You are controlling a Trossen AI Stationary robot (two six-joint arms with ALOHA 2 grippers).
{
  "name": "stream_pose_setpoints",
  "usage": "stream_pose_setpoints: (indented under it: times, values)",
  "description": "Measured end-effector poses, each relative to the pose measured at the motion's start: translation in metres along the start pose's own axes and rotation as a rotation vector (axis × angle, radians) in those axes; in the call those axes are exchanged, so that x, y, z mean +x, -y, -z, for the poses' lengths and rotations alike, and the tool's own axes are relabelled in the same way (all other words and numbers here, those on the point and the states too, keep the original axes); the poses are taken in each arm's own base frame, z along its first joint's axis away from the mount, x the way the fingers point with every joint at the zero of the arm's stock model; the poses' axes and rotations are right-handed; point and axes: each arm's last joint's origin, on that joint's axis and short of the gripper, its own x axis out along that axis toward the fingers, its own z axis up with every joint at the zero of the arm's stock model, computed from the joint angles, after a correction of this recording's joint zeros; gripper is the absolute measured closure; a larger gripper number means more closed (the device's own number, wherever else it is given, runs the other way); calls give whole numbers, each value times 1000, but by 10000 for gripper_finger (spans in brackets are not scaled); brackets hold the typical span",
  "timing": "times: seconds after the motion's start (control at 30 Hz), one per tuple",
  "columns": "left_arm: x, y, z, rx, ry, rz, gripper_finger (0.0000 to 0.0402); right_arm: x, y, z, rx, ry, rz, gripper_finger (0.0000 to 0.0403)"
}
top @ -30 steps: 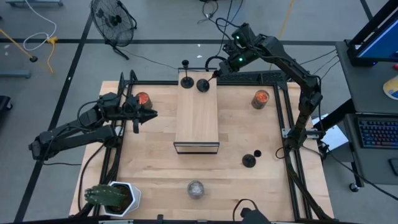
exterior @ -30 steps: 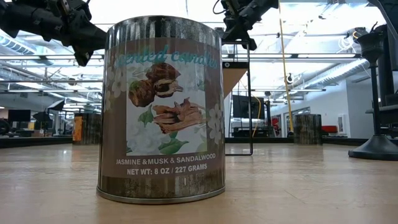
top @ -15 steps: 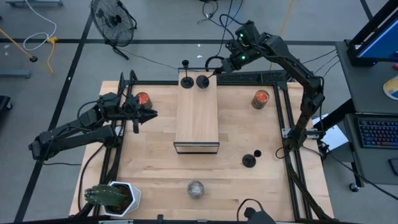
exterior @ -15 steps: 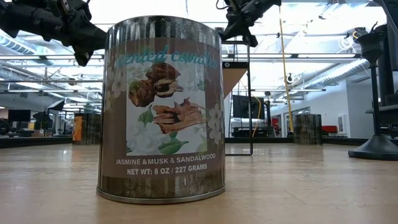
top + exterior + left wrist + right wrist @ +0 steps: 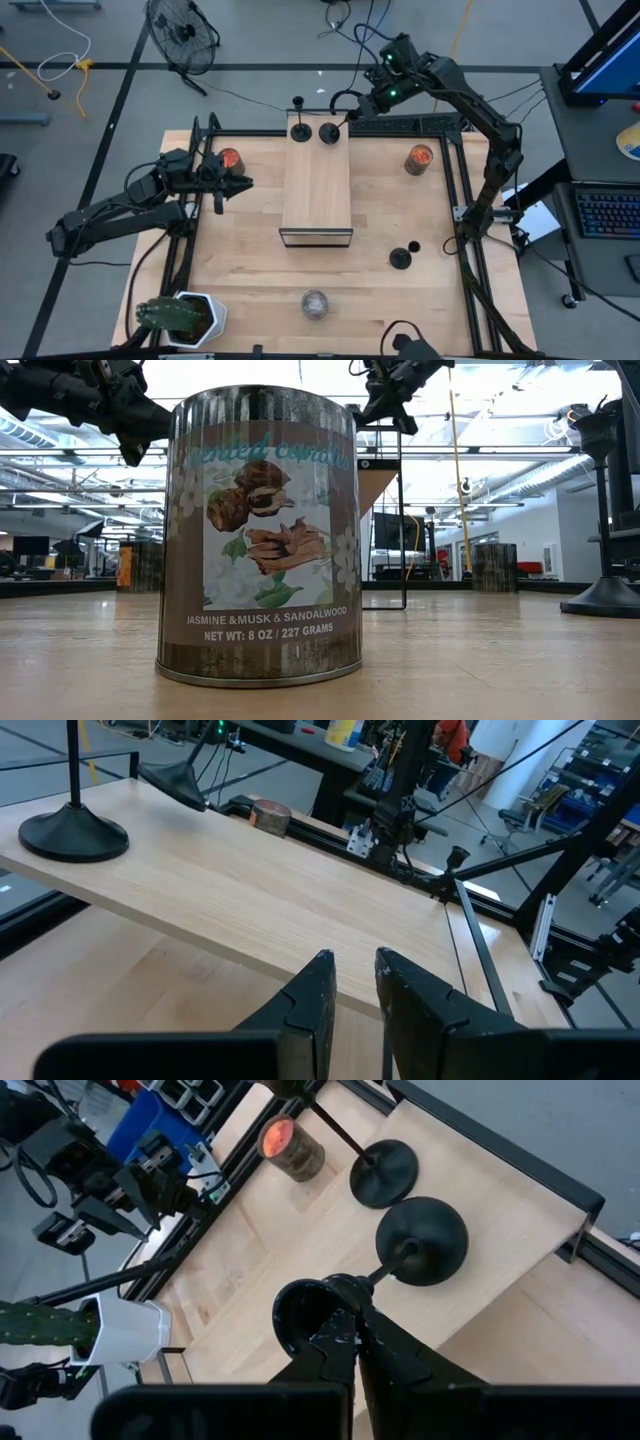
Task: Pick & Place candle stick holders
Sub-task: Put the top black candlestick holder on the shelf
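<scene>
Fingers of the right gripper point(image 5: 352, 1312) are being kept fully closed on the thin stem top of a small black candle stick holder with a round disc base point(image 5: 328, 133), which is being stood at the far end of the raised light wooden board point(image 5: 318, 190), just beside a second black holder point(image 5: 298, 131) already placed there. A third black holder point(image 5: 401, 259) is being left on the bench point(image 5: 400, 210), near the right side. Release of the stem appears to be the step in hand; next, the fingers would need opening and lifting straight up so the holder is not tipped. The left gripper point(image 5: 350, 985) is being held slightly parted and empty, beside an orange-topped brownish jar point(image 5: 230, 159).
</scene>
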Motion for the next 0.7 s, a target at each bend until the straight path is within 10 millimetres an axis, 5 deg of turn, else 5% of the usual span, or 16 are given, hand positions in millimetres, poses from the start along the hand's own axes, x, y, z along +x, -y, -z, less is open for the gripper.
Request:
stream_pose_setpoints:
  times: [0.7]
  values:
    - [0,0,0,-2,0,0,321,6,2,-2,-21,-4,-2,403]
